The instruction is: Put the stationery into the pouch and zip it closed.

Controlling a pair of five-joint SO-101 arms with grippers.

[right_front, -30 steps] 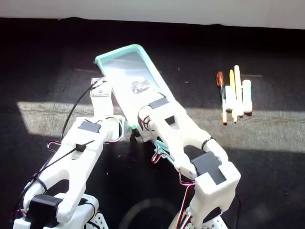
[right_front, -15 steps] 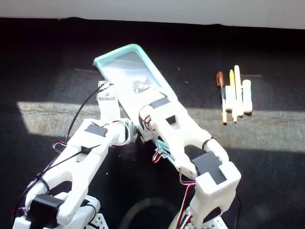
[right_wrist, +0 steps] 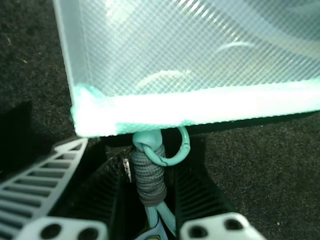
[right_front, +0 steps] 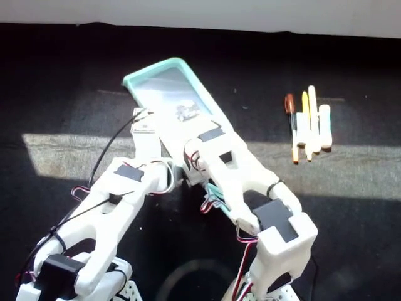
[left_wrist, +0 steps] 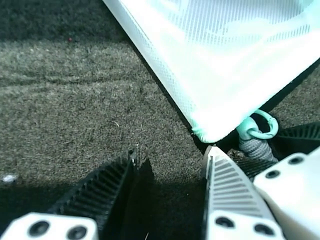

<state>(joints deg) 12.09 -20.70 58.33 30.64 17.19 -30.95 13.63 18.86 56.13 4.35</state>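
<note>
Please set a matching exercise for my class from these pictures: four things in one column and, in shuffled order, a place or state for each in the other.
Column one
1. pouch
2. pens
3. left tool
4. right tool

Column two
A. shut on the pull cord
B. lying side by side on the table, apart from both arms
C. open, over bare table beside the pouch's corner
D. flat on the table, with both arms at its near end

Pairs: 1-D, 2-B, 3-C, 4-A
</note>
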